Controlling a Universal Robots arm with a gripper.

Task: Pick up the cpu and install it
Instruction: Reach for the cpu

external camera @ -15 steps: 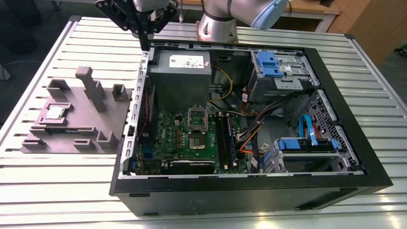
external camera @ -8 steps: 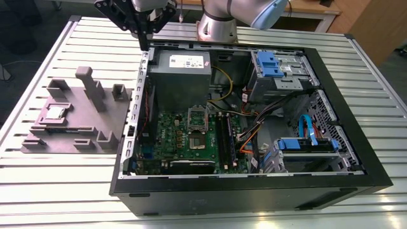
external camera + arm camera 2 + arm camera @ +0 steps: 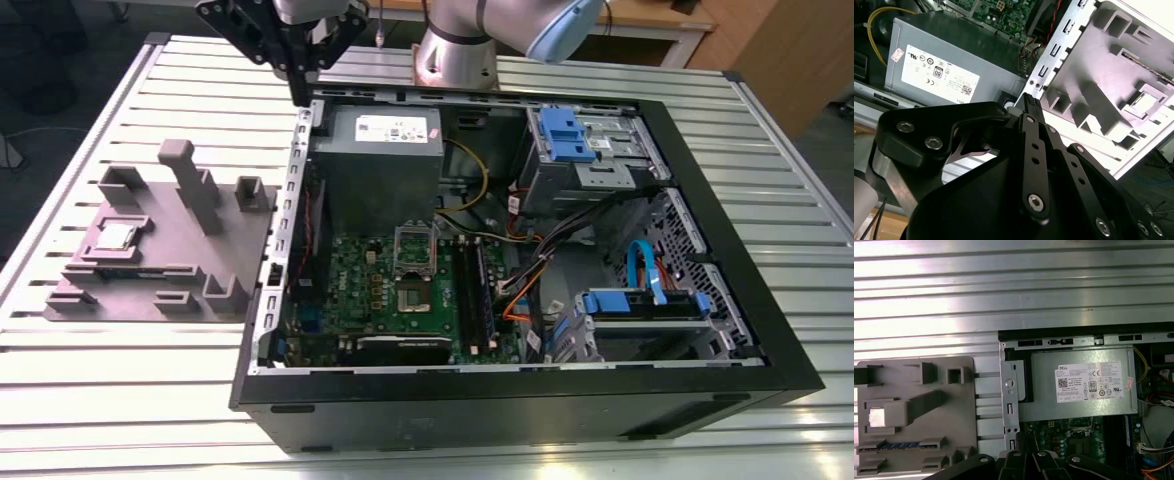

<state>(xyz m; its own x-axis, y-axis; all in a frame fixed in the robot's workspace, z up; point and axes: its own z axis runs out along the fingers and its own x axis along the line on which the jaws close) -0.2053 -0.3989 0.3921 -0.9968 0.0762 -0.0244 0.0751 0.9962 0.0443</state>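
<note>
Table [image 3: 134,400] carries open computer case [image 3: 534,410] and grey tray [image 3: 140,292]. Pincer [image 3: 299,96] above case edge, tips together, empty. Cpu [image 3: 116,236] sits in tray pocket. I judge it light, stiff, slick-topped, fragile: grip opposite edges

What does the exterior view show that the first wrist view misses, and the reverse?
Exterior view: the whole case, its blue drive bays and the arm's base. First wrist view: a blue strip in a tray slot. Both: the cpu lying in the grey tray, the power supply, and the pincer near the case's corner, holding nothing.
</note>
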